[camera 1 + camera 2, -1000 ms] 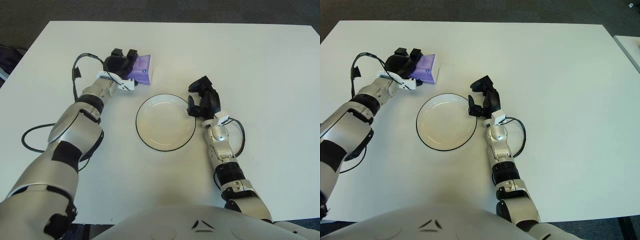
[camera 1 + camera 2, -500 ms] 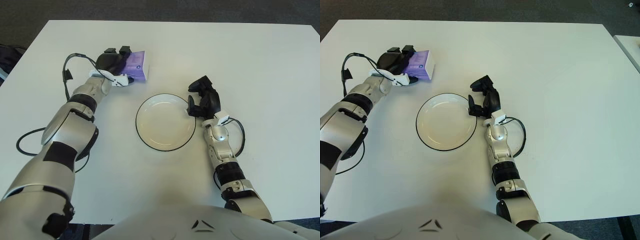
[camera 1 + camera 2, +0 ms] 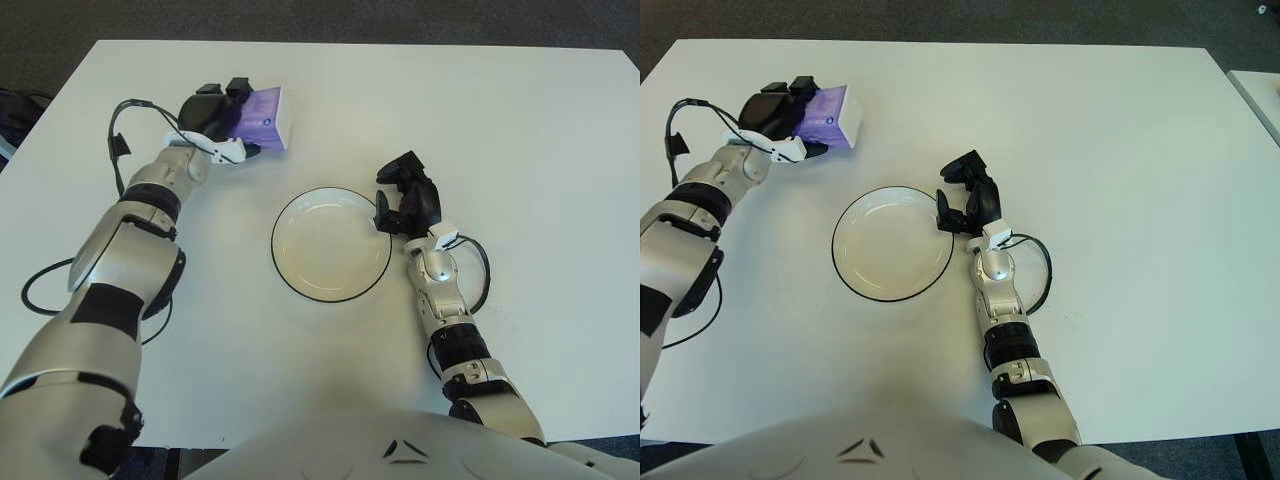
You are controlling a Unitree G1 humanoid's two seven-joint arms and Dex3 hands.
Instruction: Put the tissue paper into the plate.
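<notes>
White table (image 3: pixel 520 120), dark carpet beyond the far edge. Purple-and-white tissue pack (image 3: pixel 262 120) gripped in left hand (image 3: pixel 215 115), far-left of table, well apart from plate (image 3: pixel 331 245). White plate, dark rim, nothing in it. Right hand (image 3: pixel 405 200) just beside plate's right rim, fingers loosely curled, holding nothing.

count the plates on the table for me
1. The single plate sits near the table's middle, empty, just left of the idle right hand. The left hand holds the tissue pack up and left of it. Nothing seems hidden.
</notes>
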